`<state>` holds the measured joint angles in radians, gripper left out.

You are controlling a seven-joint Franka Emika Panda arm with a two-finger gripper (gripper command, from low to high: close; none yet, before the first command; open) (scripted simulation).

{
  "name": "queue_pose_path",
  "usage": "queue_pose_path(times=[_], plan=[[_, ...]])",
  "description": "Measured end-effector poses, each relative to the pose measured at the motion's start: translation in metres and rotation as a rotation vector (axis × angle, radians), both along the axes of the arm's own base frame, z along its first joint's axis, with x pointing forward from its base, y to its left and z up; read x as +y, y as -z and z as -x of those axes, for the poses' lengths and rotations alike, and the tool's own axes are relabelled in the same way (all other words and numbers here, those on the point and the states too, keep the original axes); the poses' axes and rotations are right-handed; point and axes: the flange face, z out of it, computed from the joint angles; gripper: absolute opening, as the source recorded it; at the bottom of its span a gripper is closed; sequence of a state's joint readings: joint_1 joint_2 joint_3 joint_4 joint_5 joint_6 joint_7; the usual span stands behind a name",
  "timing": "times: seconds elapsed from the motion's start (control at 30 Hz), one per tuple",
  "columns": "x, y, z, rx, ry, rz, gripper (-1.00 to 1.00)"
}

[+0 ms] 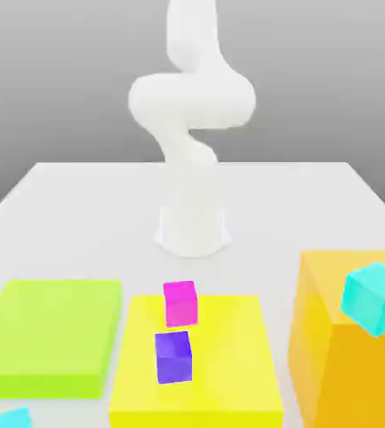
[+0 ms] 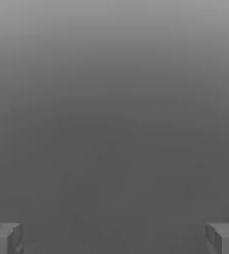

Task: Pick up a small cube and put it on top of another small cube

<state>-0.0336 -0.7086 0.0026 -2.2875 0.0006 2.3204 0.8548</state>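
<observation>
At the bottom edge of the exterior view's left lies the small cyan cube [image 1: 12,416], cut off by the frame, on the white table beside the lime slab. A magenta cube [image 1: 179,303] and a purple cube [image 1: 174,357] of like size stand apart on the yellow slab [image 1: 229,359], the magenta one farther back. In the hand view my gripper [image 2: 114,238] is open, its two grey fingertips [image 2: 4,237] wide apart with nothing between them, facing plain grey background. The white arm [image 1: 191,125] rises from its base and leaves the picture at the top.
A low lime slab [image 1: 49,334] lies at the exterior view's left. A tall orange block [image 1: 329,351] stands at the right, with a bigger-looking, paler cyan cube [image 1: 375,297] tilted on its top. The arm's base [image 1: 193,230] stands mid-table behind the slabs.
</observation>
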Motion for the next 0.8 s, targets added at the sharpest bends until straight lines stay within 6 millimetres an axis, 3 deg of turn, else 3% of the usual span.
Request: queue_pose_path(times=[0.2,0.4,0.6,0.8], plan=[[-0.036,0.070,-0.070,0.137,0.182,-0.091,0.00],[-0.078,0.153,-0.122,0.264,0.368,-0.177,0.00],[-0.128,0.248,-0.154,0.385,0.568,-0.259,0.00],[-0.172,0.351,-0.166,0.503,0.767,-0.335,0.00]])
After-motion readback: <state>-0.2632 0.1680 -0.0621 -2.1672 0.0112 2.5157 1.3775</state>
